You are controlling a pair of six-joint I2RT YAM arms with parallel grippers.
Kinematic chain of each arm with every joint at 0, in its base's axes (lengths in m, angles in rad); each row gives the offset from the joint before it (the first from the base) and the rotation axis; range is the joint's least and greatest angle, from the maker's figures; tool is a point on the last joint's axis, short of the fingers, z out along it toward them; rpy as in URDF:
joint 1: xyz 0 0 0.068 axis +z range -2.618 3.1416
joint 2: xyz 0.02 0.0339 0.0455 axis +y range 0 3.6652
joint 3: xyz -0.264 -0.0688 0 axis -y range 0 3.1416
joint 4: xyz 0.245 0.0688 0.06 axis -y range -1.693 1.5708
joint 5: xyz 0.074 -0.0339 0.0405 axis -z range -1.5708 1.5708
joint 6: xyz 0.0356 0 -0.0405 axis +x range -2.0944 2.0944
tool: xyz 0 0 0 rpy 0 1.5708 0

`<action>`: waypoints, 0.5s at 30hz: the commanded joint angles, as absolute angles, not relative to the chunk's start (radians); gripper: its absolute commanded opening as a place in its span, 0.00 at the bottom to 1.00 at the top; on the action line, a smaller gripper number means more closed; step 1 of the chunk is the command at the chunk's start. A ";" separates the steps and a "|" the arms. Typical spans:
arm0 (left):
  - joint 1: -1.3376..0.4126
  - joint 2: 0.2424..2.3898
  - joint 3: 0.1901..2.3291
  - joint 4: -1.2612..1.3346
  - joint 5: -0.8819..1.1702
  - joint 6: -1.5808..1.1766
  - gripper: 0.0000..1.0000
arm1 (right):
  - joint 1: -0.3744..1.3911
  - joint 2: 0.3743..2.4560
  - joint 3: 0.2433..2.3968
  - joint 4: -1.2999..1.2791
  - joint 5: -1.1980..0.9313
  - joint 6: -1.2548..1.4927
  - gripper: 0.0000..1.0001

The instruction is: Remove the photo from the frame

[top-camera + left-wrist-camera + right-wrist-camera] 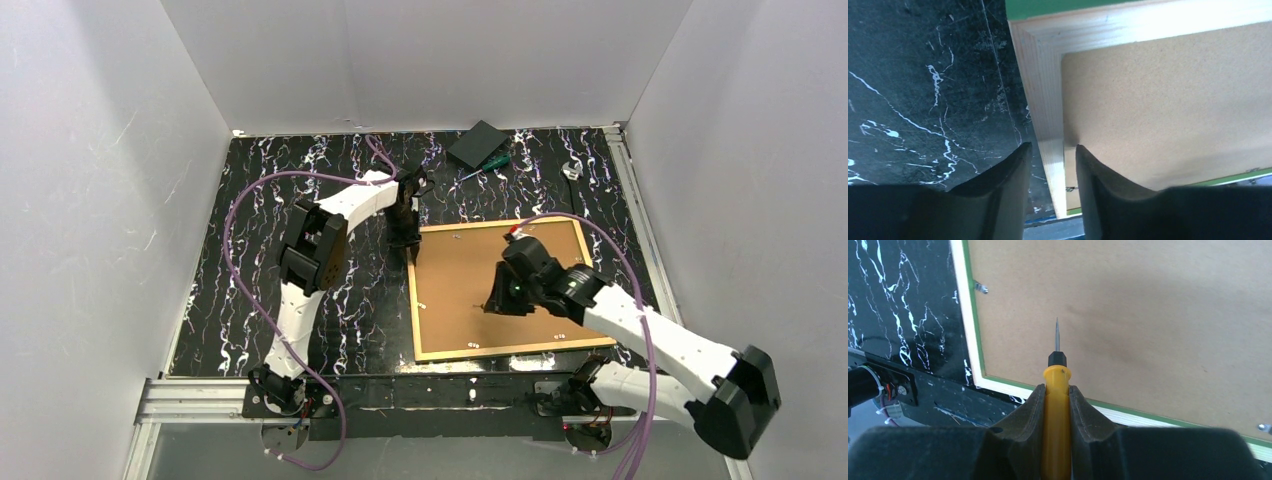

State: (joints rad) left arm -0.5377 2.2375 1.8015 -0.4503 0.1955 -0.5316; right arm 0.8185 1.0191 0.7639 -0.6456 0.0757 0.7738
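The frame (413, 300) lies face down on the black marbled table, showing its light wood back and thin green edge. The brown backing board (465, 280) fills it, and the photo is hidden beneath. At the frame's far left corner my left gripper (405, 238) is open. In the left wrist view its fingers (1015, 172) straddle the wooden rail (1043, 100) with a small gap on each side. My right gripper (1057, 389) is shut on a yellow screwdriver (1056, 375). The blade tip hovers over the backing board (1123, 300), near the frame's front rail (1148, 417).
A black box (477, 143) and a green-handled screwdriver (490, 165) lie at the back of the table, with a small clear object (572, 170) to their right. Small metal tabs (980, 287) stick out of the frame's inner edge. White walls enclose the table.
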 commanded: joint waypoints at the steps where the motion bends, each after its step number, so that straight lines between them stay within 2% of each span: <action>1: -0.515 2.162 1.778 -0.592 0.257 -0.560 0.44 | 0.915 1.124 0.880 -0.556 0.163 0.806 0.01; 4: -0.512 2.066 1.642 -0.538 0.294 -0.592 0.56 | 0.988 1.173 0.906 -0.513 0.214 0.824 0.01; 7: -0.512 1.986 1.518 -0.469 0.348 -0.622 0.60 | 1.021 1.207 0.914 -0.465 0.230 0.839 0.01; 10: -0.514 1.944 1.437 -0.411 0.405 -0.628 0.59 | 1.034 1.252 0.935 -0.468 0.244 0.842 0.01; 15: -0.514 1.969 1.419 -0.383 0.441 -0.615 0.55 | 1.063 1.328 0.988 -0.473 0.250 0.843 0.01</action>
